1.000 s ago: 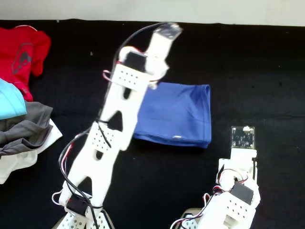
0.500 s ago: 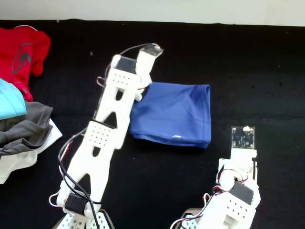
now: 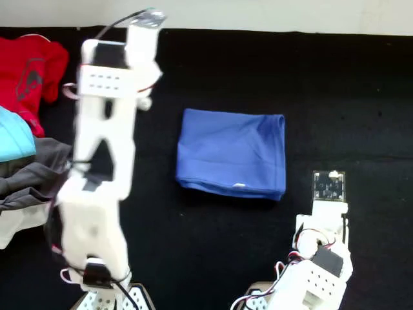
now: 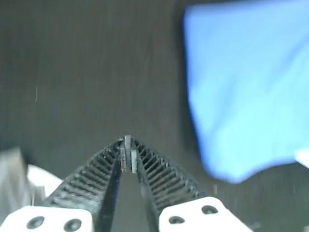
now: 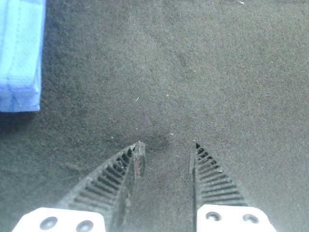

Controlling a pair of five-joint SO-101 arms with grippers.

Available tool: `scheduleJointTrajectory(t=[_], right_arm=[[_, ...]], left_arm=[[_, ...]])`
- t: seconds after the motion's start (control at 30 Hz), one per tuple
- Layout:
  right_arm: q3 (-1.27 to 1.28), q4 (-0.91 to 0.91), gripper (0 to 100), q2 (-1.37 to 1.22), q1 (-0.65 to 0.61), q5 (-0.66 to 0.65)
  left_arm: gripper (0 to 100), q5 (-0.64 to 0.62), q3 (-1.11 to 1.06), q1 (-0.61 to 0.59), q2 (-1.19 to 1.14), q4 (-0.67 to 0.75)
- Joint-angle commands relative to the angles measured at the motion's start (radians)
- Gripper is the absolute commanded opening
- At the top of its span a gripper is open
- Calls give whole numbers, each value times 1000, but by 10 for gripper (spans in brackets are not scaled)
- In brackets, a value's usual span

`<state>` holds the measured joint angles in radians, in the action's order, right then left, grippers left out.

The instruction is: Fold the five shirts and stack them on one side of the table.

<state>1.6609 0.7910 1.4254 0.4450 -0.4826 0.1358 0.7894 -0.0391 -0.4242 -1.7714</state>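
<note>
A folded blue shirt (image 3: 232, 152) lies in the middle of the black table; it appears again as the blue shirt (image 4: 241, 92) and its folded edge as the blue shirt (image 5: 19, 53). My left arm stands tall on the left side, its gripper (image 4: 127, 147) shut with nothing in it, above bare black cloth beside the shirt. The right gripper (image 5: 166, 150) is open over bare table, to the right of the shirt's near corner. A red shirt (image 3: 29, 71), a light blue one (image 3: 14, 135), a grey one (image 3: 35, 174) and a white one (image 3: 26, 216) lie heaped at the left edge.
The black tabletop (image 3: 342, 97) is bare to the right of and behind the blue shirt. A pale wall strip runs along the far edge (image 3: 290, 16). The right arm's body (image 3: 319, 258) sits near the front right.
My left arm has swung left, away from the blue shirt's left edge, and now stands between it and the heap. The blue shirt is fully uncovered. The right arm has kept still.
</note>
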Motion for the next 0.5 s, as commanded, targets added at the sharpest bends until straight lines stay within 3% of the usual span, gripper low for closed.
scheduleJointTrajectory(t=[0.0,0.13,0.27,0.47], right_arm=[[88,2,162,13,2,11],[88,2,162,13,2,11],[88,2,162,13,2,11],[88,4,162,13,4,11]], left_arm=[[10,0,-555,-94,407,68],[10,0,-1090,-200,699,373],[10,0,-1573,-216,941,741],[12,0,-2018,-217,1171,1148]])
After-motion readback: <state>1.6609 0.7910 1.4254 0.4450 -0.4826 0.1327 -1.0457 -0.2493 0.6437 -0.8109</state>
